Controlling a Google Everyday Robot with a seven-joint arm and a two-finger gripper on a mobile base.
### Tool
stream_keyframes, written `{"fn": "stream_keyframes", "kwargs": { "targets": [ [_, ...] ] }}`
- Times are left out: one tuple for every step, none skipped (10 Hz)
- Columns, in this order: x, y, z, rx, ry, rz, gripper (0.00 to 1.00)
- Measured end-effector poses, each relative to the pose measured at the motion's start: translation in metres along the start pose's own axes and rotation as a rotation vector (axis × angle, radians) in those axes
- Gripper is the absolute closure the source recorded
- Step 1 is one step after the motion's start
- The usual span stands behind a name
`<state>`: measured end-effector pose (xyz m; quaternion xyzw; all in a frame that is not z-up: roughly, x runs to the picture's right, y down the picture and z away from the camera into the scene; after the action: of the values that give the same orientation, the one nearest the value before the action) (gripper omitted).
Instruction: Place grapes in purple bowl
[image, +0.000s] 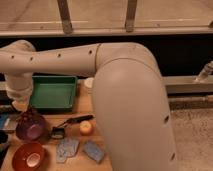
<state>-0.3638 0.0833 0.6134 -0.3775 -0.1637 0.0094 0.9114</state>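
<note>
Step in hand: delivery. The gripper (23, 106) hangs at the far left of the table, directly above the purple bowl (30, 131), at the end of a thick white arm (65, 61) that sweeps across from the robot's body. The grapes (30, 117) show as a dark red-purple cluster just below the gripper and right over the bowl's opening; the gripper appears to be holding them, since the bunch sits above the rim rather than down inside. Whether the lowest grapes already touch the bowl's inner surface cannot be made out.

Judgement: the carry looks nearly finished. The next move calls for a release so the bunch drops into the bowl, then a straight lift clear. The bunch is shorter than the bowl is wide, but it still needs centring or one end may hang over the rim.

Materials and shapes: the bowl is round, shallow and dark, with a glossy inside. The grapes are small, round and lumpy as a mass. Below the purple bowl sits an orange-red bowl (28, 156) with a pale centre. A green rectangular tray (52, 93) with raised walls lies behind. A black-handled tool (70, 123), a single round orange fruit (86, 128) and two flat grey-blue sponges (80, 148) rest on the wooden table (85, 107).
</note>
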Motion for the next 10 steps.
{"fn": "stream_keyframes", "kwargs": {
  "targets": [
    [-0.004, 0.002, 0.004, -0.014, 0.005, -0.017, 1.00],
    [-0.011, 0.003, 0.016, -0.046, 0.024, -0.052, 1.00],
    [-0.015, 0.003, 0.029, -0.074, 0.043, -0.076, 1.00],
    [-0.016, 0.003, 0.033, -0.086, 0.050, -0.085, 0.99],
    [-0.014, 0.002, 0.032, -0.086, 0.053, -0.082, 0.95],
    [-0.012, 0.001, 0.032, -0.085, 0.053, -0.080, 0.93],
    [-0.013, 0.001, 0.032, -0.085, 0.053, -0.081, 0.90],
    [-0.014, 0.001, 0.032, -0.085, 0.053, -0.082, 0.77],
    [-0.013, 0.001, 0.032, -0.085, 0.053, -0.080, 0.69],
    [-0.013, 0.000, 0.032, -0.084, 0.053, -0.079, 0.59]
  ]
}}
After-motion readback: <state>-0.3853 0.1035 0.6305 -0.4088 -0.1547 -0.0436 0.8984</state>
